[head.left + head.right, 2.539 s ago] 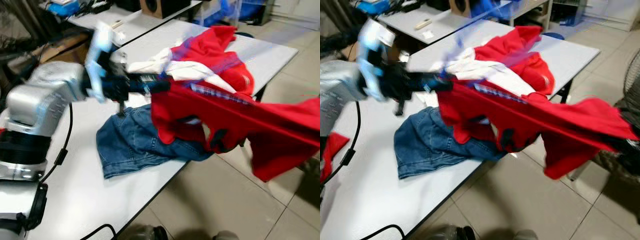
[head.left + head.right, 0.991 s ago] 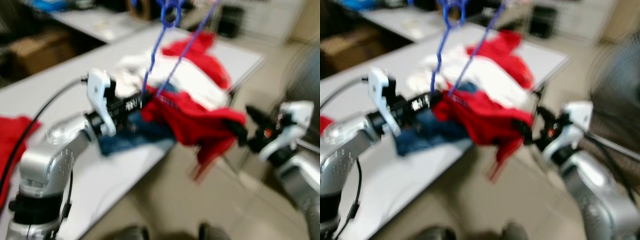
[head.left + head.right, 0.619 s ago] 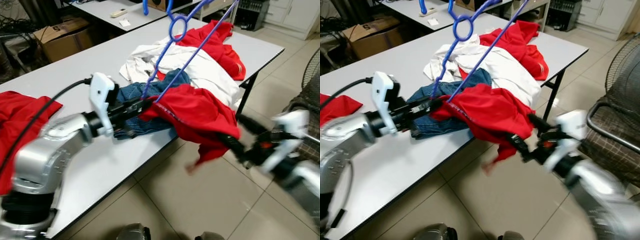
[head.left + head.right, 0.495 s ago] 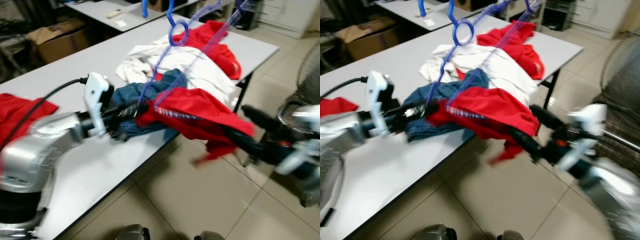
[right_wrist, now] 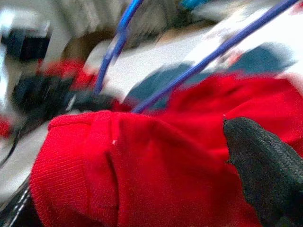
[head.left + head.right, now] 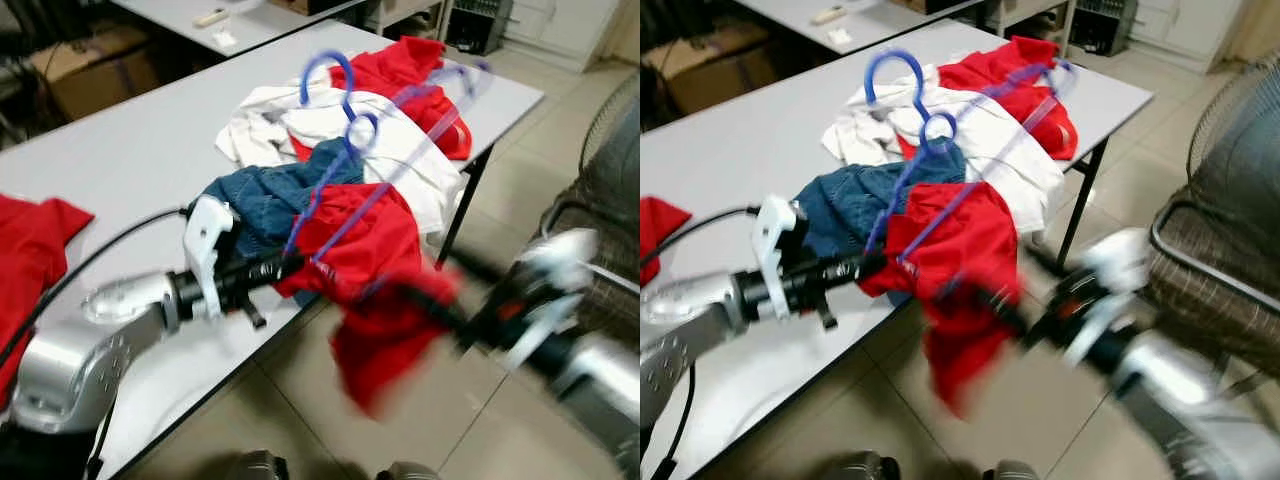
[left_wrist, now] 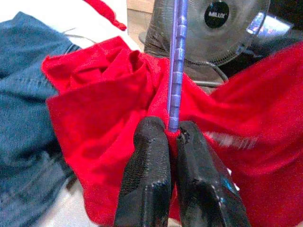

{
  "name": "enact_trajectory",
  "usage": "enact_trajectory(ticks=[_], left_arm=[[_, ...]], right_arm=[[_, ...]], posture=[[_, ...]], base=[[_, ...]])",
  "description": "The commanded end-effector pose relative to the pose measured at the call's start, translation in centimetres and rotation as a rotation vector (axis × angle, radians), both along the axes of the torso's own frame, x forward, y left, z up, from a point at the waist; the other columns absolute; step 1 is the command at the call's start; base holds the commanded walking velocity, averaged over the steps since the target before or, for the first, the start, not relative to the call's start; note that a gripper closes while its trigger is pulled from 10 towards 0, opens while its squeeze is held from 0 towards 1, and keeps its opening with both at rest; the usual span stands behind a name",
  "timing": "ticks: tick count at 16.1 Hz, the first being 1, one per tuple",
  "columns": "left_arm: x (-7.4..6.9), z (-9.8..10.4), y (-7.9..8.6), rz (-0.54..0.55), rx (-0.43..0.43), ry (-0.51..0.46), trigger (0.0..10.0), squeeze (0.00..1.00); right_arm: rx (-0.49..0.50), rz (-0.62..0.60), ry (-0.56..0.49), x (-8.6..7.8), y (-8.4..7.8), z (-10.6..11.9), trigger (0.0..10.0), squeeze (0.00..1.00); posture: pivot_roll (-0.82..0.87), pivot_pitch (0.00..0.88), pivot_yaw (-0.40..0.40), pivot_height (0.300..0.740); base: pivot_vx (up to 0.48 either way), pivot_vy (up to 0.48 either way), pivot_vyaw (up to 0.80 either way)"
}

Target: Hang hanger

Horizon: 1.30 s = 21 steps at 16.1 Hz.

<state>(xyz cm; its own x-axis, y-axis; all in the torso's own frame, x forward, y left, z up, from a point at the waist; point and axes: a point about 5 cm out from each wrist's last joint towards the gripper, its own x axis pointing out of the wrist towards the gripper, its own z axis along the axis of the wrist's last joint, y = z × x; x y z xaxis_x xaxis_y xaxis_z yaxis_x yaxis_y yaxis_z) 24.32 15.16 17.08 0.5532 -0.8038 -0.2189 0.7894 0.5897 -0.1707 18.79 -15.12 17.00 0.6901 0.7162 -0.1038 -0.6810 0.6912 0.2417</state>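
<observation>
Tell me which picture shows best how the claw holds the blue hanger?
The left wrist view: the left claw is pinched shut on the blue hanger, close and sharp, against the red shirt. The eye views show the whole hanger from afar, blurred. The right wrist view shows blurry blue bars above red cloth.

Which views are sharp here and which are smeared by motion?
Left wrist view: sharp on the left end effector pinching the blue hanger and the red shirt. Both eye views: table fairly clear, right end effector badly streaked. Right wrist view: soft throughout.
</observation>
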Motion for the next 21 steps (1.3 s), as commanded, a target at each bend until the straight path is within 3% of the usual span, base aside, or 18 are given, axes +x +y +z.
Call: enact_trajectory(ticks=[1,4,9,10,11,14,21], left_arm=[[-0.2,0.4,0.2,0.005,0.012,-0.016,0.0,0.00],[-0.8,0.1,0.3,0.059,0.008,-0.026,0.0,0.00],[-0.9,0.5,-1.2,0.059,-0.090,-0.070,0.0,0.00],[-0.7,0.5,-1.3,0.067,-0.083,-0.080,8.7,0.00],[-0.3,0.3,-1.3,0.097,-0.058,-0.092,10.0,0.00],[0.2,0.3,-1.1,0.119,-0.037,-0.116,10.0,0.00],[0.3,0.2,-1.0,0.080,-0.006,-0.107,10.0,0.00]], right_arm=[[-0.033,0.019,0.016,-0.2,0.2,-0.5,10.0,0.00],[-0.063,0.015,0.040,-0.4,-0.5,-1.5,10.0,0.00],[-0.054,0.013,0.019,-0.8,-0.1,-1.5,10.0,0.00],[-0.049,0.009,0.015,-0.8,0.0,-1.5,10.0,0.00],[-0.040,0.004,0.009,-0.9,0.0,-1.3,10.0,0.00],[0.010,-0.032,0.027,-0.7,-0.1,-1.4,10.0,0.00],[0.025,-0.069,0.035,-0.9,0.3,-1.8,10.0,0.00]], posture=[[-0.09,0.000,0.023,0.740],[-0.08,0.000,0.016,0.740],[-0.10,0.000,0.039,0.740],[-0.11,0.000,0.045,0.740],[-0.11,0.000,0.045,0.740],[-0.11,0.000,0.057,0.740],[-0.11,0.000,0.094,0.740]], base=[[0.000,0.000,0.45],[0.000,0.000,0.80],[0.000,0.000,0.80],[0.000,0.000,0.80],[0.000,0.000,0.80],[0.000,0.000,0.14],[0.000,0.000,0.00]])
